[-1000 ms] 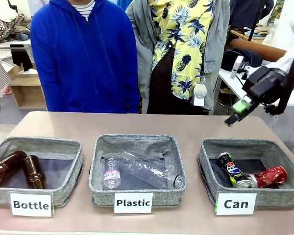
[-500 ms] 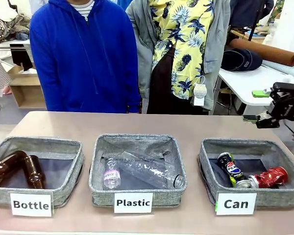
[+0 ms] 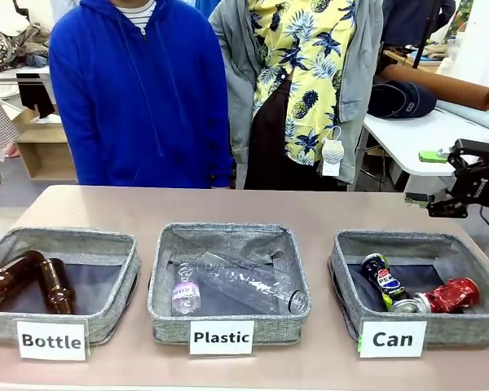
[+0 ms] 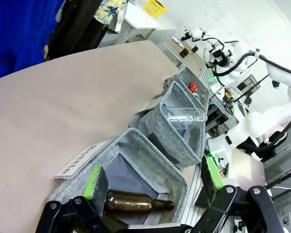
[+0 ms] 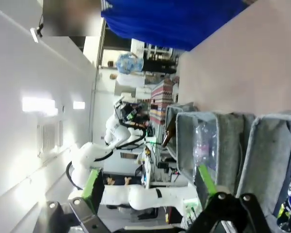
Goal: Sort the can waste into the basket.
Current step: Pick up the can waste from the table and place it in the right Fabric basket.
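Two small metal drink cans, black [image 3: 381, 282] and red [image 3: 448, 294], were seen lying sorted inside the grey woven "Can" basket [image 3: 345, 281]; above it, the right tool [image 3: 429, 181] was held wide and empty.

Picture's left edge cuts off one brown bottle [image 3: 8, 275].

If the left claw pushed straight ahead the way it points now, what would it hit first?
Probably the Plastic basket, which lies beyond the open left claw; depth is hard to judge in the wrist view.
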`<action>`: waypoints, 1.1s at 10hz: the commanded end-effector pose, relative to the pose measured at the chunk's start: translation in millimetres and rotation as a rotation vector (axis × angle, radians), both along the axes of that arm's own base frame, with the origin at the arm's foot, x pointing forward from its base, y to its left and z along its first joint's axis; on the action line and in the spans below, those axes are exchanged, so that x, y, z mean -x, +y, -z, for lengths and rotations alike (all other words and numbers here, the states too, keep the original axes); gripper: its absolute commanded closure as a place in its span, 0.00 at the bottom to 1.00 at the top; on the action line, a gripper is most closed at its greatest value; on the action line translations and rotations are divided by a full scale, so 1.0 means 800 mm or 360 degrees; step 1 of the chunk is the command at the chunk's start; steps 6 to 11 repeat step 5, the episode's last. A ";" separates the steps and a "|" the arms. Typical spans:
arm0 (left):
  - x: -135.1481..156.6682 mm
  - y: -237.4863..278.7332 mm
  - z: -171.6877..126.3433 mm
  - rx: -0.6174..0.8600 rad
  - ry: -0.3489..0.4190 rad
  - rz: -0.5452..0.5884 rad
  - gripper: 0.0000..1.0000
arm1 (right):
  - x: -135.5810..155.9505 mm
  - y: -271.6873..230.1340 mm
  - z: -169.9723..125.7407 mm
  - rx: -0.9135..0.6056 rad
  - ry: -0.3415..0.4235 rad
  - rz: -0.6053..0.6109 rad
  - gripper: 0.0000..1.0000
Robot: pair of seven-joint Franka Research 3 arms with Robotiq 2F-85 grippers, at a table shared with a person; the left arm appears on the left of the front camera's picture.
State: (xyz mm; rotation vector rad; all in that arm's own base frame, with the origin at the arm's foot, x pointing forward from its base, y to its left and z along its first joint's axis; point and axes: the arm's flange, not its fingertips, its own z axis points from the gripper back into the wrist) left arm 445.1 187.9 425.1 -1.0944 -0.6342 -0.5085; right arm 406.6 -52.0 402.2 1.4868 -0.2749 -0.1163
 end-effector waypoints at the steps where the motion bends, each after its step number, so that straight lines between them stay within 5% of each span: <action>1: 0.003 -0.001 -0.001 -0.0013 -0.0030 0.0003 0.00 | -0.007 -0.010 -0.001 0.0008 -0.0029 -0.0041 0.00; 11: 0.003 -0.001 -0.001 -0.0013 -0.0030 0.0003 0.00 | -0.007 -0.010 -0.001 0.0008 -0.0029 -0.0041 0.00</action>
